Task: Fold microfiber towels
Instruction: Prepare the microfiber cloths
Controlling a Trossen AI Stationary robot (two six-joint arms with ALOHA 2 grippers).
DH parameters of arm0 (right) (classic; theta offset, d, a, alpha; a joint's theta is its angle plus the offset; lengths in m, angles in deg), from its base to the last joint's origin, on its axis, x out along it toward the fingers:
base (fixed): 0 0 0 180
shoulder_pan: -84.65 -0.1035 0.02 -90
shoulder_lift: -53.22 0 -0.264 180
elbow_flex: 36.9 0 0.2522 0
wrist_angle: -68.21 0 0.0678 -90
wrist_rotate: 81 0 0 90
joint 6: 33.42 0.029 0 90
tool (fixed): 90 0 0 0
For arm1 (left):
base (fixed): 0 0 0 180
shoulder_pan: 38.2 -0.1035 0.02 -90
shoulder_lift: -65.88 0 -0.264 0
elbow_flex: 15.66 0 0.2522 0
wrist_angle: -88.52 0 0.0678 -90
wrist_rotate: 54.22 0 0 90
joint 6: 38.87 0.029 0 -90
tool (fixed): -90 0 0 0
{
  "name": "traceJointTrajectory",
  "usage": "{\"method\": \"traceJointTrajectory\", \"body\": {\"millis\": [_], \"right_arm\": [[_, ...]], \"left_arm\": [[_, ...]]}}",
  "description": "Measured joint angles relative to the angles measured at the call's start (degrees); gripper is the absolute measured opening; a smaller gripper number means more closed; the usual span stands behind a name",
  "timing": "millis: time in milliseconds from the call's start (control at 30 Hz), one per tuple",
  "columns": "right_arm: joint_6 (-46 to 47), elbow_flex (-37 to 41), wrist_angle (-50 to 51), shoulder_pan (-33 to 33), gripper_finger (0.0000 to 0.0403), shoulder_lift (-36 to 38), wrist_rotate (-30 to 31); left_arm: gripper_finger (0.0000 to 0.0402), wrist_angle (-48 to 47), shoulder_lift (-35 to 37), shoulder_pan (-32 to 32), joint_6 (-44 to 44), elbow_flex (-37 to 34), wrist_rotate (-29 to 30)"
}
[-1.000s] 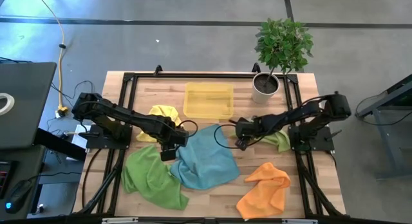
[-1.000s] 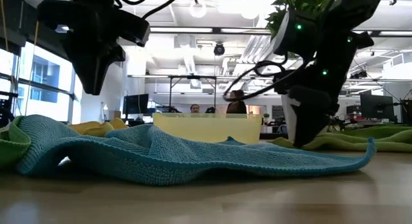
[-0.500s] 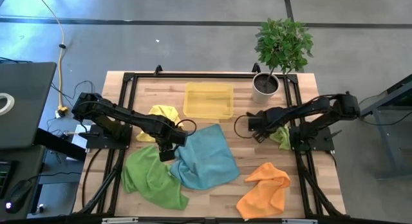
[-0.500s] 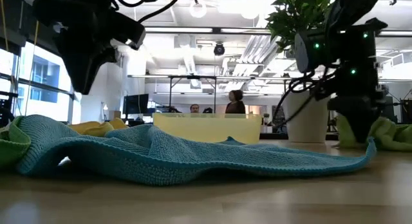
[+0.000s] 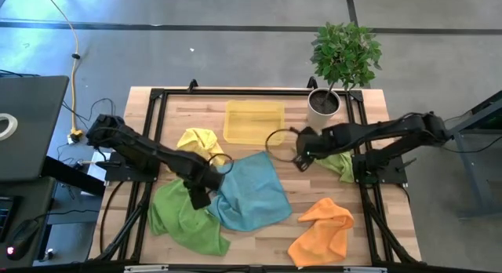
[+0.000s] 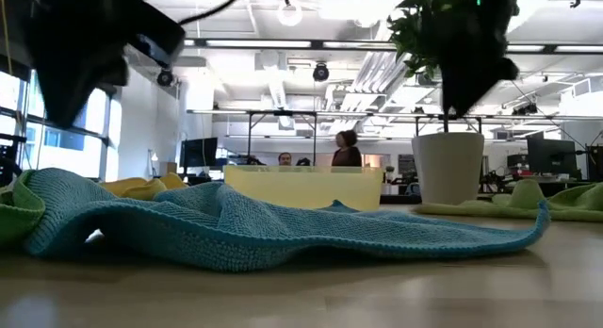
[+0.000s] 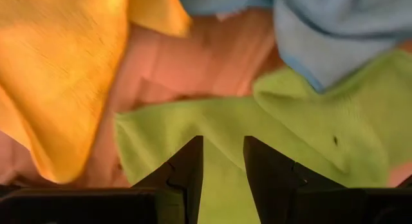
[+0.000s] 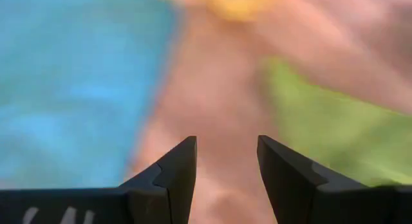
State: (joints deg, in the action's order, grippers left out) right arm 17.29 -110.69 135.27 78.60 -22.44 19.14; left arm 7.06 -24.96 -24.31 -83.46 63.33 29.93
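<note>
From above, my left gripper (image 5: pixel 201 196) hangs where the blue towel (image 5: pixel 249 191) overlaps the green towel (image 5: pixel 180 214); my right gripper (image 5: pixel 301 158) is over bare table (image 5: pixel 369 226) beside the blue towel's upper right corner, so I judge the left arm better placed for the green one. The blue towel runs from upper right to lower left.

At table height, the blue towel (image 6: pixel 283 229) lies rumpled and unfolded.

My left wrist shows my jaws spread, holding nothing, with the green towel (image 7: pixel 283 153) straight ahead.

My right wrist shows jaws spread and empty, the blue towel (image 8: pixel 71 82) to one side.
</note>
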Motion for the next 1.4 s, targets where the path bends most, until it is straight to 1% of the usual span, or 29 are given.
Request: {"method": "traceJointTrajectory", "body": {"millis": [167,300,367,467,567,667,767,900,967,1100,1300,1367,1400], "right_arm": [[0.0,0.0,-10.6,-10.3,0.0156,-1.6,-8.5],[3.9,0.0,-15.6,-19.2,0.0156,-5.3,-12.2],[6.6,0.0,-17.6,-23.6,0.0156,-7.9,-12.2],[13.1,0.0,-20.1,-29.2,0.0156,-12.8,-10.2],[19.1,0.0,-25.9,-33.5,0.0156,-18.0,-10.1],[21.4,0.0,-31.2,-37.0,0.0156,-22.3,-11.0],[22.5,0.0,-32.4,-39.6,0.0156,-24.9,-11.2],[22.8,0.0,-28.3,-41.9,0.0156,-27.0,-11.6],[22.5,0.0,-24.6,-42.9,0.0156,-27.3,-12.6],[23.9,0.0,-13.8,-44.5,0.0156,-27.3,-18.1],[23.9,0.0,-0.3,-46.8,0.0156,-27.2,-31.4],[23.9,0.0,3.1,-47.7,0.0156,-27.1,-34.0],[23.9,0.0,4.0,-48.1,0.0156,-26.9,-34.3]], "left_arm": [[0.0101,1.1,0.0,7.6,-5.6,0.0,1.1],[0.0101,6.4,0.0,14.2,-9.6,0.0,1.8],[0.0101,10.6,0.0,17.4,-11.6,0.0,3.8],[0.0101,18.0,-0.5,21.9,-15.4,0.0,8.7],[0.0101,24.0,-1.6,25.9,-18.6,0.0,11.3],[0.0101,28.4,-4.3,29.3,-20.5,0.0,12.4],[0.0101,31.4,-7.8,31.6,-20.8,0.0,13.9],[0.0101,32.3,-13.1,32.9,-21.9,0.0,14.6],[0.0101,32.3,-15.3,33.3,-22.8,0.0,13.5],[0.0101,32.2,-17.8,34.0,-24.9,0.2,7.6],[0.0101,29.7,-17.4,38.8,-31.7,0.1,-2.0],[0.0101,27.9,-17.0,40.7,-35.2,-0.1,-5.8],[0.0101,27.4,-16.9,41.6,-36.7,-0.1,-7.0]]}}
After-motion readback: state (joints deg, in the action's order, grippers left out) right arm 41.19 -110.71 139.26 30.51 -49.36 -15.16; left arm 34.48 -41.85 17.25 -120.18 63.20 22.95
